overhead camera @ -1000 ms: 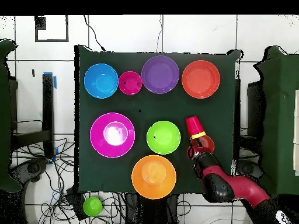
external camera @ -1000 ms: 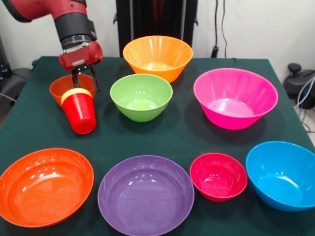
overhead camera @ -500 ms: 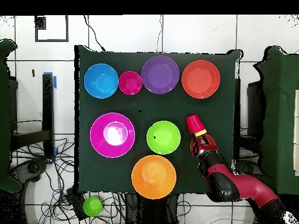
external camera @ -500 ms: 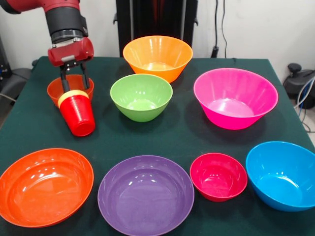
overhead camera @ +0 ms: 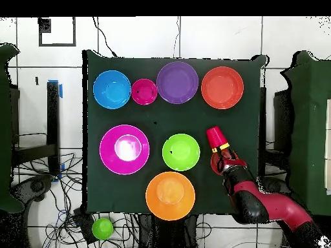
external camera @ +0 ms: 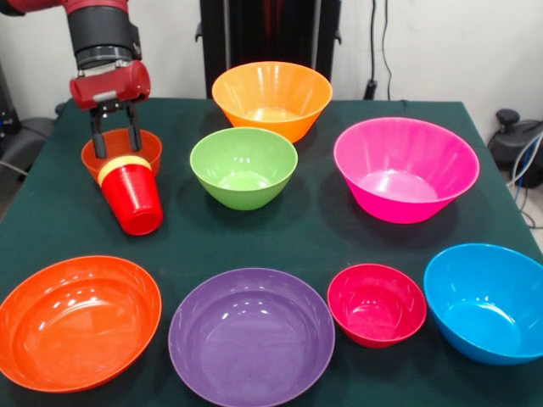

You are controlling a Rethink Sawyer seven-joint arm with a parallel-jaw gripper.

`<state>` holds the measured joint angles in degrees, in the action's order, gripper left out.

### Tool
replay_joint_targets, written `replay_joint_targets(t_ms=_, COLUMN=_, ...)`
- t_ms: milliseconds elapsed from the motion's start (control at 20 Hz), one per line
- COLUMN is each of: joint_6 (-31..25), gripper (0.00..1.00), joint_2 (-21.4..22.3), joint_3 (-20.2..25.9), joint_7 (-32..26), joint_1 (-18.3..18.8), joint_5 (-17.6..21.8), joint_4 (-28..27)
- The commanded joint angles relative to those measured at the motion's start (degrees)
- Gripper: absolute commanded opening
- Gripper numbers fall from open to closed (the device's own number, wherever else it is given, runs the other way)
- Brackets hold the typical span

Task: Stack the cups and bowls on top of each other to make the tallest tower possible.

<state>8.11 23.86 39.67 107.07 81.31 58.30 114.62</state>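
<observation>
A red cup [external camera: 136, 203] lies tilted at the left of the green table, with the yellow rim of a second cup [external camera: 123, 164] showing at its mouth. It leans by a small orange bowl [external camera: 92, 154]. My gripper [external camera: 116, 142] hangs open just above and behind the yellow rim, over that bowl, holding nothing. From above, the gripper [overhead camera: 223, 158] sits at the cup's [overhead camera: 214, 136] mouth end. Other bowls stand apart: light orange [external camera: 271, 97], green [external camera: 243, 167], magenta [external camera: 405, 170], blue [external camera: 485, 301], crimson [external camera: 376, 303], purple [external camera: 251, 337], orange-red [external camera: 76, 320].
The cups and small bowl sit close to the table's left edge [external camera: 34, 170] in the front view. A green round object [overhead camera: 102, 228] lies on the floor beyond the table.
My gripper has risen and drifted left in the front view, away from the yellow rim. The cup pair has shifted slightly left and still lies tilted.
</observation>
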Motion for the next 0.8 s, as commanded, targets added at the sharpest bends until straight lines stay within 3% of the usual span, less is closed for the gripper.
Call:
replay_joint_targets(t_ms=50, joint_6=2.75, gripper=1.00, joint_2=-1.24, joint_3=-1.18, joint_7=6.60, joint_1=-4.97, joint_5=-1.37, joint_4=-6.03)
replay_joint_targets(t_ms=300, joint_6=2.90, gripper=1.00, joint_2=-2.54, joint_3=-0.25, joint_7=6.88, joint_1=-4.23, joint_5=-1.31, joint_4=-5.90)
replay_joint_targets(t_ms=800, joint_6=4.23, gripper=1.00, joint_2=-2.87, joint_3=-4.21, joint_7=7.13, joint_1=-8.19, joint_5=-4.18, joint_4=-5.78)
